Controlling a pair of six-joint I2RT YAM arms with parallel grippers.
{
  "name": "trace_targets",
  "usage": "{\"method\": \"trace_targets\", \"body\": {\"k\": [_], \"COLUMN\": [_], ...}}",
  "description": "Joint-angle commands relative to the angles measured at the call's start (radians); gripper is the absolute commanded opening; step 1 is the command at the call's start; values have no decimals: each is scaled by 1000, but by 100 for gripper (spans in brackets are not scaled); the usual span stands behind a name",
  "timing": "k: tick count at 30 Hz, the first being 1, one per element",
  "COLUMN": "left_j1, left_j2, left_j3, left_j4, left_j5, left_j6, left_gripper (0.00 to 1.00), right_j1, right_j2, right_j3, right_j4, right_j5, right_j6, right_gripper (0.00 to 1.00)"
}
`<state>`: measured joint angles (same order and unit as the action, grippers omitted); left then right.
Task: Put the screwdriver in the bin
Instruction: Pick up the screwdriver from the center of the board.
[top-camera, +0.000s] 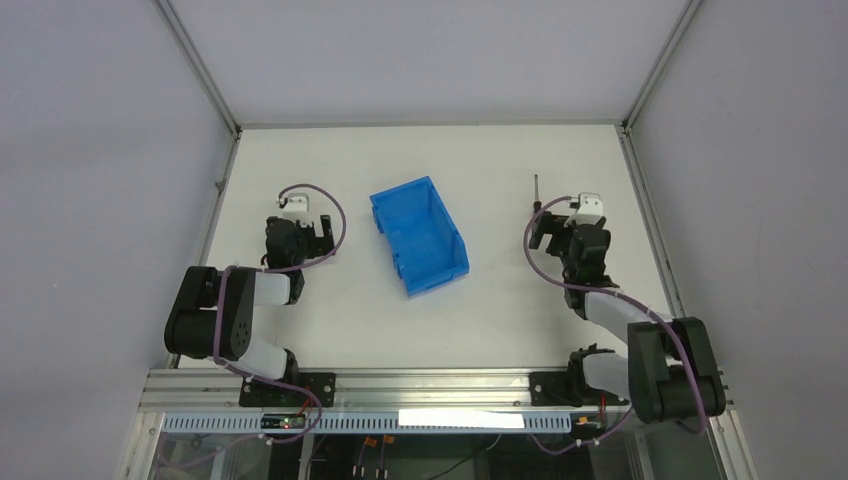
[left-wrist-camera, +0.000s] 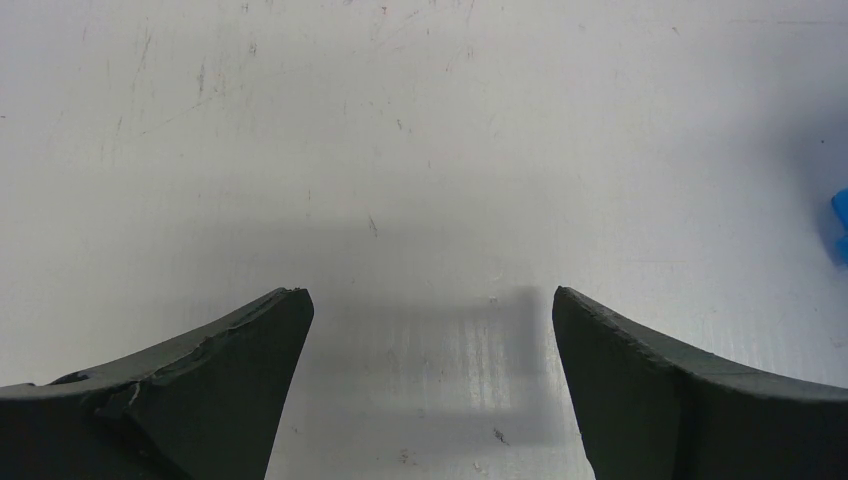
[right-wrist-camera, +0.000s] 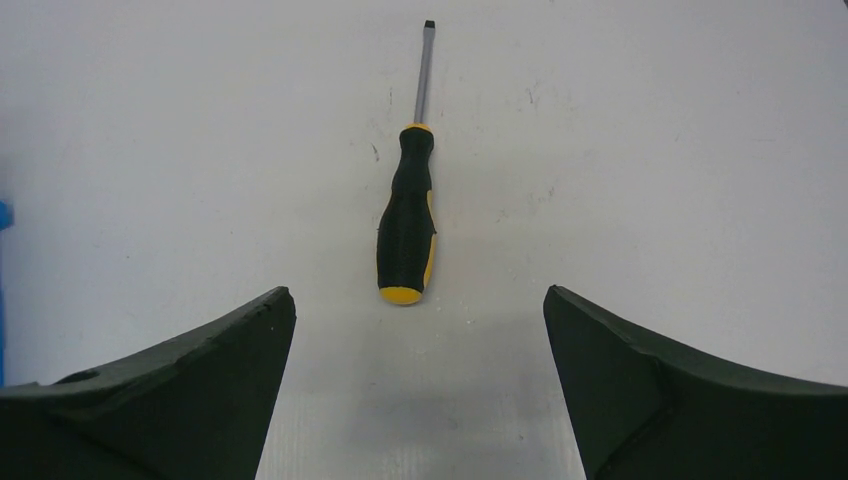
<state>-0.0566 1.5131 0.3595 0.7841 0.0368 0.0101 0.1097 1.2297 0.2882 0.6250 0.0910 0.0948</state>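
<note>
The blue bin (top-camera: 420, 236) lies empty at the table's middle, turned at an angle. The screwdriver (right-wrist-camera: 406, 228) has a black-and-yellow handle and a thin shaft pointing away from me. It lies on the table just ahead of my right gripper (right-wrist-camera: 418, 291), which is open and empty, with the handle's butt end between the fingertips' line. In the top view only its shaft (top-camera: 537, 190) shows beyond the right gripper (top-camera: 545, 222). My left gripper (top-camera: 298, 238) is open and empty over bare table left of the bin, as the left wrist view (left-wrist-camera: 432, 292) shows.
White table (top-camera: 480, 310) with grey walls on three sides and metal frame posts at the back corners. A sliver of the bin shows at the right edge of the left wrist view (left-wrist-camera: 840, 225) and at the left edge of the right wrist view (right-wrist-camera: 3, 215).
</note>
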Motion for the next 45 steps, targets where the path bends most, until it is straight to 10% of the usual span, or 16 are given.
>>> {"method": "trace_targets", "body": {"k": [1, 23, 45], "left_j1": [13, 13, 12], "left_j2": [-7, -7, -7], "left_j3": [20, 20, 20], "left_j4": [26, 26, 27], "left_j5": [12, 13, 13], "left_j6": [-7, -7, -7], "left_gripper": [100, 100, 100], "right_j1": [-4, -4, -5], "right_j2": [-123, -196, 85], "right_j3": [133, 1125, 1205], "right_j4": [-182, -1275, -1378], "right_j5": [16, 15, -33], "right_j6": [10, -22, -44], "right_gripper": [99, 99, 99]}}
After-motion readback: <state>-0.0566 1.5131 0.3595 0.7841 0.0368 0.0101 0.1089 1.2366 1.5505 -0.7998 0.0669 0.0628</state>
